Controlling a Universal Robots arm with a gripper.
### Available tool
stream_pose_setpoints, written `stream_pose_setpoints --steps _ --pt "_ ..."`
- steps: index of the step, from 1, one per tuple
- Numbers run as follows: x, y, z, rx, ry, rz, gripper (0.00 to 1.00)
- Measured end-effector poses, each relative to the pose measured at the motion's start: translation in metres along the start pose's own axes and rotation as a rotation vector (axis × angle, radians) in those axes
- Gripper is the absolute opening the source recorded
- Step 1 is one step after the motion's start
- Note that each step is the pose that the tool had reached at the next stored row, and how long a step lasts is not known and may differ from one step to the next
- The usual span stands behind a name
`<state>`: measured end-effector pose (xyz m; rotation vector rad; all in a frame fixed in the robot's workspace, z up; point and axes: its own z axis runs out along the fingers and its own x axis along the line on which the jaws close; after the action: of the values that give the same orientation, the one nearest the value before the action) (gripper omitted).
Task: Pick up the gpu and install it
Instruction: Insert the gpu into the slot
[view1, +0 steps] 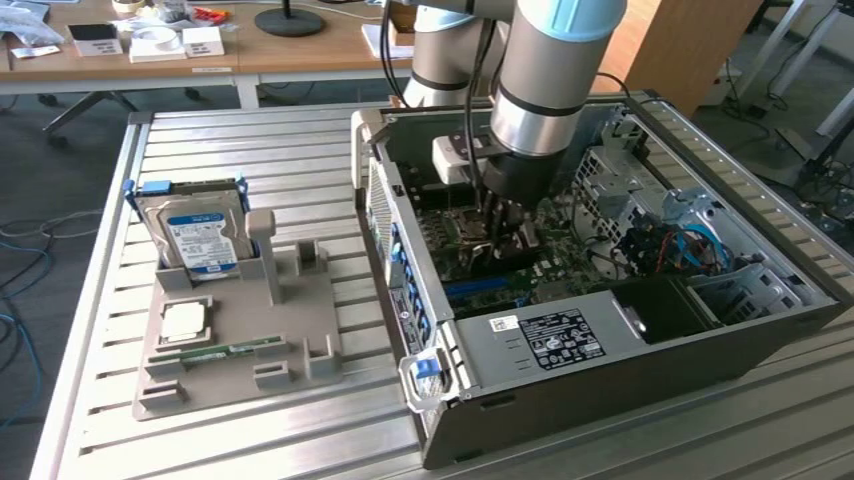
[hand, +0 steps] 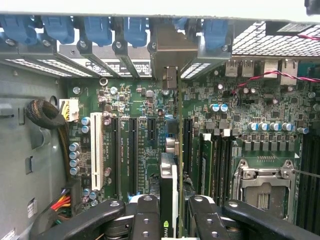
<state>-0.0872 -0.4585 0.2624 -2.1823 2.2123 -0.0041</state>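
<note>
A: Where is the card?

B: The gpu (hand: 170, 185) stands on edge between the black fingers of the gripper (hand: 170, 220), which are closed on it from both sides. It hangs inside the open computer case (view1: 747, 345), right over the green motherboard (hand: 150, 100), in line with the long dark slots; whether its edge has reached a slot I cannot tell. Its silver metal end bracket (hand: 172, 47) sits up among the blue plastic slot clips (hand: 95, 27).

A: Any writing on it?

B: A small green logo shows at the card's near edge, reading NVIDIA. The white label (view1: 561, 338) on the grey power supply box carries print I cannot make out.

A: And outside the case?

B: On the ribbed metal table (view1: 240, 150), a grey plastic holder (view1: 240, 345) keeps a silver hard drive (view1: 200, 235) with a blue label standing upright, a square chip (view1: 183, 320) lying flat and a narrow green memory stick (view1: 214, 352).
</note>
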Motion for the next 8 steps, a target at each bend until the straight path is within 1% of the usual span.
stream_pose_setpoints --steps 8 --pt "0.0001 0.0020 0.0025 -0.0001 0.0002 0.000 0.27"
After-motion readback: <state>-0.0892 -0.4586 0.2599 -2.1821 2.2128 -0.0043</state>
